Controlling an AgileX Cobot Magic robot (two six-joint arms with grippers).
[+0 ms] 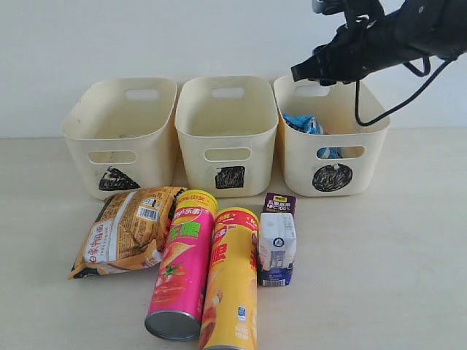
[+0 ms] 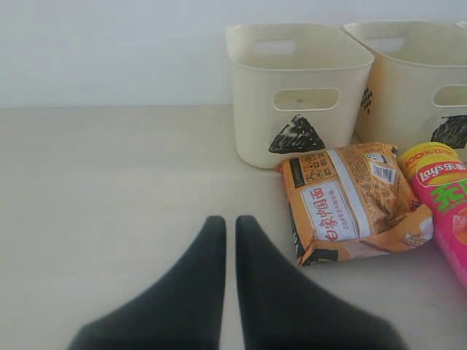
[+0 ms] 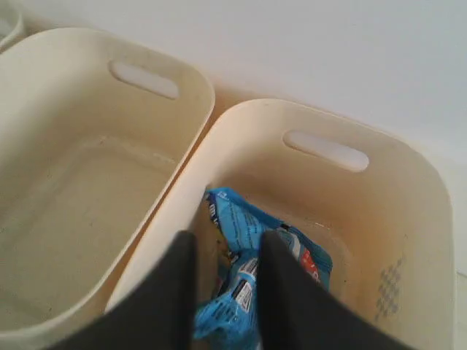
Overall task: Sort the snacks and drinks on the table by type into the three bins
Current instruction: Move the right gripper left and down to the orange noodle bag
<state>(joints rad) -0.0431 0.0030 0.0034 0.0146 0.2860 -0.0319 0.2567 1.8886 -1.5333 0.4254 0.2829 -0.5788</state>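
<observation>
Three cream bins stand in a row: triangle [image 1: 120, 135], square [image 1: 228, 131], circle [image 1: 332, 138]. The blue bag [image 1: 305, 124] lies inside the circle bin. My right gripper [image 1: 299, 71] hovers above that bin, open and empty; in the right wrist view the gripper [image 3: 228, 240] hangs over the blue bag [image 3: 237, 211]. In front of the bins lie the orange-tan bag [image 1: 124, 230], pink tube [image 1: 181, 262], yellow tube [image 1: 232, 288] and the white carton [image 1: 278, 240]. My left gripper [image 2: 230, 222] is shut and empty, well above bare table beside the orange-tan bag [image 2: 350, 200].
The triangle bin [image 2: 292, 87] and the square bin [image 2: 416, 80] look empty. A white wall runs behind the bins. A black cable [image 1: 379, 109] hangs from the right arm over the circle bin. The left arm is out of the exterior view.
</observation>
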